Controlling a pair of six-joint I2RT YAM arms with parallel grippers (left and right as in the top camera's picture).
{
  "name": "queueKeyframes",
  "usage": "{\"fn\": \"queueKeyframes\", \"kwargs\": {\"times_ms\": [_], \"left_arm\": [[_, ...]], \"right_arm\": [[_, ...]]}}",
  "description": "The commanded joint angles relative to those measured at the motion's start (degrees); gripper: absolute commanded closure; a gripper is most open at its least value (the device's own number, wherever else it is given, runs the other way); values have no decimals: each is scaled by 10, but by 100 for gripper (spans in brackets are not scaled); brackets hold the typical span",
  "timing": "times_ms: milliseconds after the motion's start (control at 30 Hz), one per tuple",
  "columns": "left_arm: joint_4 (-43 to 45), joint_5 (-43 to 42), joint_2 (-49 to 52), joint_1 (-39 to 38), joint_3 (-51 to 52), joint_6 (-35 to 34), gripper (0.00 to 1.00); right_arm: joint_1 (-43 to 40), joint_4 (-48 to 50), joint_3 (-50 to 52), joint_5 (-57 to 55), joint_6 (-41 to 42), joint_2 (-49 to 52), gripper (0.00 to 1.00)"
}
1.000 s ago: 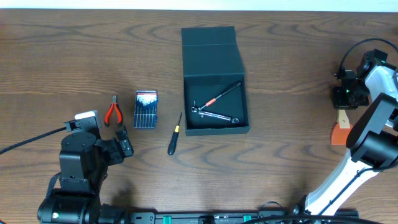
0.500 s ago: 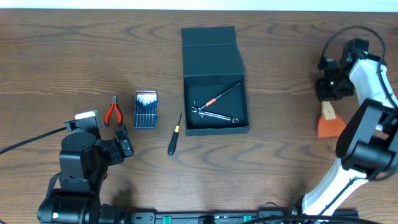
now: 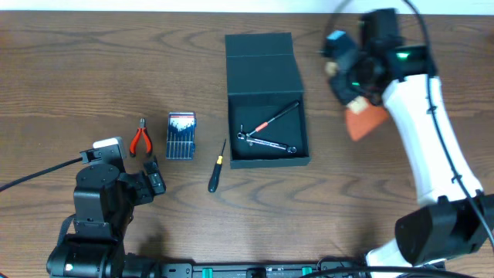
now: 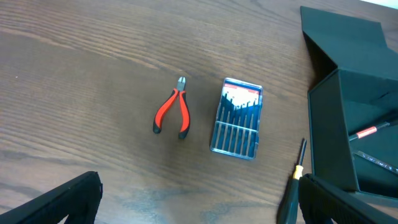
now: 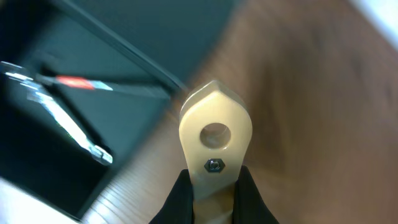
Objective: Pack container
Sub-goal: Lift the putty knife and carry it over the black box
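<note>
Overhead, the right end effector (image 3: 349, 83) is gripping the pale handle of an orange-bladed scraper (image 3: 364, 120) just right of the container (image 3: 270, 161), which is sitting open on the bench with a wrench (image 3: 266, 142) and a screwdriver (image 3: 272, 117) inside. Doing this well means clearing the container's right wall, then lowering the scraper flat beside those tools. The left end effector (image 4: 199, 183) is hanging wide open, well left of the container.

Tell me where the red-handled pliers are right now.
In the overhead view the small red-handled metal pliers lie on the left side of the wooden table, just left of the blue-and-white plastic screwdriver case and not touching it.
</note>
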State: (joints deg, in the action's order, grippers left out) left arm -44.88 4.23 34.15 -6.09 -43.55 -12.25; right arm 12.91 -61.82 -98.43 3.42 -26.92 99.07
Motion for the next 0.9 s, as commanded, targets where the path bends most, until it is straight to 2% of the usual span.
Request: {"fn": "queueKeyframes", "kwargs": {"times_ms": [0, 167, 300, 600, 867], "left_arm": [[-1, -6, 0, 2, -14, -5, 2], [-1, -6, 0, 2, -14, -5, 2], [-1, -6, 0, 2, -14, -5, 2], [-2, -6, 0, 2, -14, -5, 2], [-1, -6, 0, 2, -14, -5, 1]], "right_arm": [[68, 3, -42, 16, -23, -19, 99], [153, 35, -45, 15, -28, -5, 99], [180, 44, -45, 15, -19, 27, 99], [192, 55, -45, 17, -19, 109, 99], [192, 57, -45, 21, -19, 142, 99]]}}
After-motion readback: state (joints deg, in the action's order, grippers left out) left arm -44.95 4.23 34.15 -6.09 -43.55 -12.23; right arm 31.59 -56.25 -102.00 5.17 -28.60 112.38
